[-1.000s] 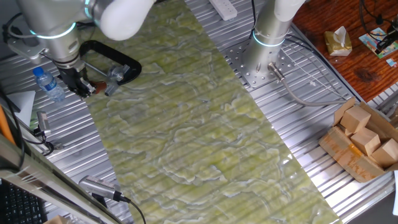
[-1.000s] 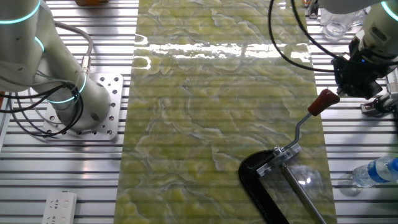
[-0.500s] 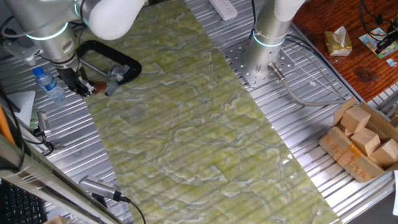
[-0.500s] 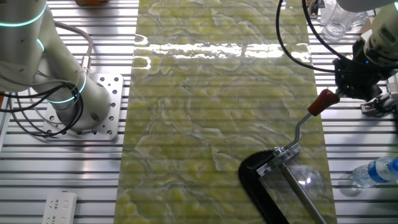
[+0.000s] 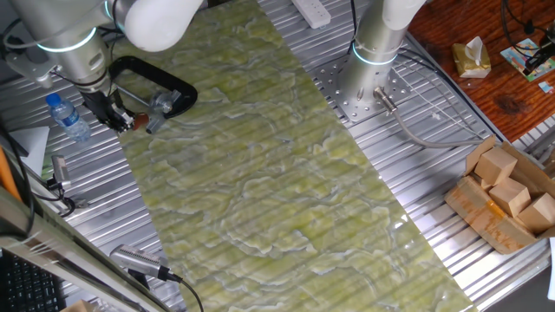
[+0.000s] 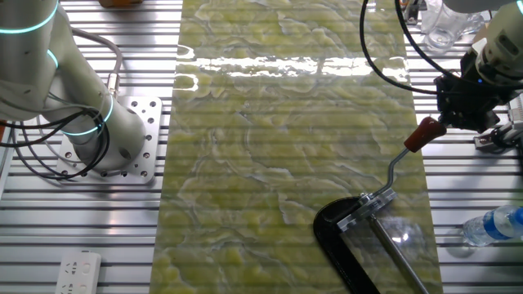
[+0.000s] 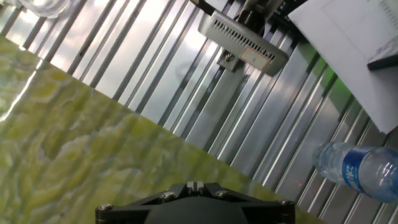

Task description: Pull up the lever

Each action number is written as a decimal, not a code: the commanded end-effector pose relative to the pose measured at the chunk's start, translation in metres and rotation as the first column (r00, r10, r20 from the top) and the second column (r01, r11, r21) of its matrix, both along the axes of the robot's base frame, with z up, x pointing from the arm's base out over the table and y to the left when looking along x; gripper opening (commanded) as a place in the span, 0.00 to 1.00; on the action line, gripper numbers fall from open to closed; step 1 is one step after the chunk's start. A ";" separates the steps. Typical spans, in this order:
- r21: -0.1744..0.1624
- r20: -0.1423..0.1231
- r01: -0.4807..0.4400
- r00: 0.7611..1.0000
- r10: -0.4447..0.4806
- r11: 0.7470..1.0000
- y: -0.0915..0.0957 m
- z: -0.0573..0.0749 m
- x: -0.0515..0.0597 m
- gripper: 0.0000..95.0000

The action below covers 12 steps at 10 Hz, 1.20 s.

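Observation:
The black C-shaped clamp [image 5: 163,83] lies on the green marbled mat [image 5: 260,165]; in the other fixed view the clamp [image 6: 339,237] is at the top left. Its lever, a thin silver arm [image 6: 395,167] with a dark-red knob [image 6: 426,133], slopes up to the right; the knob also shows in one fixed view [image 5: 130,120]. My gripper [image 6: 449,122] stands right beside the knob, on its right, seemingly touching it. In one fixed view my gripper [image 5: 115,121] is just left of the knob. In the hand view the fingers [image 7: 194,185] are pressed together with nothing between them, and the lever is out of view.
A water bottle [image 6: 494,224] stands on the slatted metal table near the clamp, also seen in the hand view [image 7: 360,168]. The clamp's long silver rod [image 6: 399,255] points toward the bottom edge. A second arm's base [image 6: 98,131] stands left. A box of wooden blocks [image 5: 507,195] sits far right.
My gripper has barely moved beside the knob. The lever and clamp look unmoved.

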<state>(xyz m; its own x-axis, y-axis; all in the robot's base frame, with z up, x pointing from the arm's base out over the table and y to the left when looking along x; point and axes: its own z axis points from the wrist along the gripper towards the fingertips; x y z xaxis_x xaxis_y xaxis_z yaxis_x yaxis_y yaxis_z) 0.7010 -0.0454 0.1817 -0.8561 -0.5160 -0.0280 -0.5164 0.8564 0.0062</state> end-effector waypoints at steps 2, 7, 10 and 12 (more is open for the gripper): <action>0.001 -0.017 -0.004 1.000 0.004 1.000 0.000 0.000 -0.002 0.00; 0.003 -0.042 -0.010 0.999 0.010 1.000 -0.002 0.010 -0.011 0.00; 0.004 -0.047 -0.013 0.999 0.013 1.000 -0.002 0.012 -0.017 0.00; 0.005 -0.053 -0.020 0.998 0.020 1.000 -0.005 0.015 -0.022 0.00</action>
<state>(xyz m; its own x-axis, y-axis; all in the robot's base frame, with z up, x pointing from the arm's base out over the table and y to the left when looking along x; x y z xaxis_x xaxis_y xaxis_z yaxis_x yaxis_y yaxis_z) 0.6778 -0.0518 0.1974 -0.8446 -0.5353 0.0140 -0.5345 0.8443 0.0386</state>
